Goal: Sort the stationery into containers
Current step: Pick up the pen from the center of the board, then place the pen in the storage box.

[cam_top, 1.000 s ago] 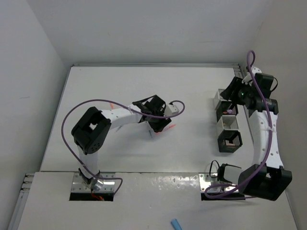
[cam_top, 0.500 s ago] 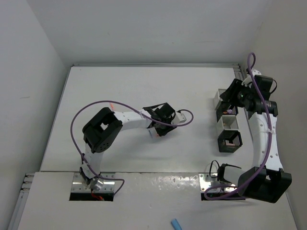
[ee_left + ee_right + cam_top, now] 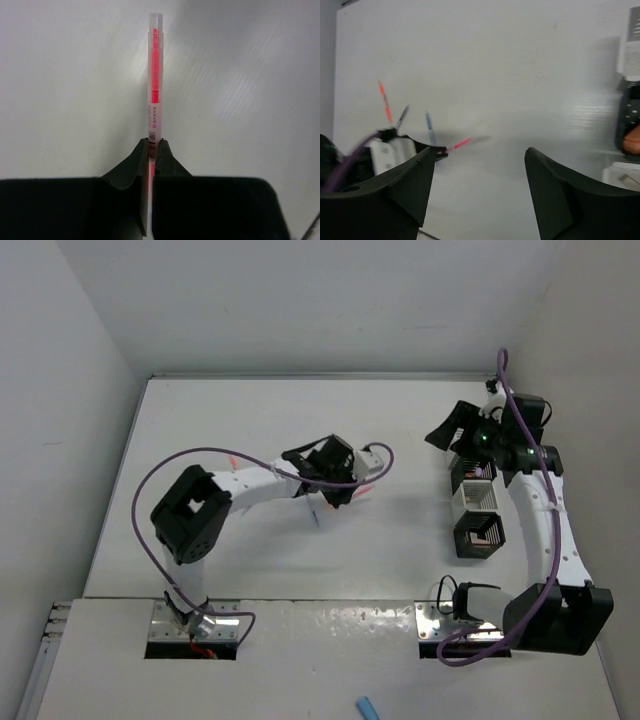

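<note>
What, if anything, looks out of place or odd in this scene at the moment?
One thing: a small blue item lies on the near ledge, far from the containers on the right side. It is too small to identify. The pink pen sits straight in the left gripper.

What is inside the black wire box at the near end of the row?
Inside the black wire box, a pinkish-tan piece shows. The dark walls shade the rest, so more items may be hidden.
</note>
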{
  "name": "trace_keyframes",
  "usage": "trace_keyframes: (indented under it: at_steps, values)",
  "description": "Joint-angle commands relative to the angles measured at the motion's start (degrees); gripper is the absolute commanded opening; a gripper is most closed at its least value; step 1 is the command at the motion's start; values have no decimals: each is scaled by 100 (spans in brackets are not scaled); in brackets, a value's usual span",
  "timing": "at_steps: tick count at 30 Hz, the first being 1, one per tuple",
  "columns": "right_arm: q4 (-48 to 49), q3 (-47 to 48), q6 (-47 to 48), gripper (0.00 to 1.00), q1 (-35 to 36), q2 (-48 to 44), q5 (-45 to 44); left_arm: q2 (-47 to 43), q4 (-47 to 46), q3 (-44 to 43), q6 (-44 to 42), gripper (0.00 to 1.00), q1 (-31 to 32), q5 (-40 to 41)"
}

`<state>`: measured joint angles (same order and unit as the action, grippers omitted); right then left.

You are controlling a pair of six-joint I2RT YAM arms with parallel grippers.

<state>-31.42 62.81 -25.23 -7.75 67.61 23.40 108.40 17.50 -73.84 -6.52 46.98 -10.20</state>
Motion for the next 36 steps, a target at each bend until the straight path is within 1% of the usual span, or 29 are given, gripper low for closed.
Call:
trace_keyframes:
  at_steps: [1, 2, 5, 8, 9, 10, 12, 16, 20, 23, 25, 32, 36]
  values:
    - [452, -67, -341, 72, 281, 85, 551, -1144, -1114, -104, 590, 0, -364, -1025]
    - [548, -58, -446, 72, 335, 155, 682, -1320, -1204, -104, 1096, 0, -391, -1141]
    - [584, 56, -588, 74, 537, 365, 850, -1488, -1468, -148, 1617, 0, -453, -1625]
    - [663, 170, -754, 74, 722, 550, 982, -1471, -1644, -174, 2154, 0, -549, -2186]
    - [724, 188, -833, 74, 722, 595, 1052, -1471, -1897, -183, 2286, 0, -585, -2258]
    - [890, 188, -991, 74, 879, 612, 1105, -1462, -1951, -183, 2470, 0, -585, -2328]
    - [1180, 136, -1228, 74, 933, 648, 1193, -1445, -2074, -183, 2603, 0, -568, -2443]
    - [1384, 91, -1440, 74, 977, 718, 1509, -1401, -2127, -148, 2709, 0, -550, -2461]
    - [1410, 39, -1388, 72, 1082, 709, 1677, -1392, -2162, -130, 2727, 0, -576, -2469]
    - [1428, 4, -1388, 72, 1091, 648, 1625, -1383, -2233, -78, 2841, 0, -663, -2469]
    - [1323, 117, -1248, 72, 1100, 613, 1440, -1400, -2364, 45, 3016, 0, -830, -2470]
    - [1077, 469, -756, 70, 1082, 692, 1387, -1226, -2742, 327, 3631, 0, -1384, -2619]
    - [1076, 513, -738, 69, 1135, 736, 1457, -1146, -2664, 231, 3518, 0, -1376, -2698]
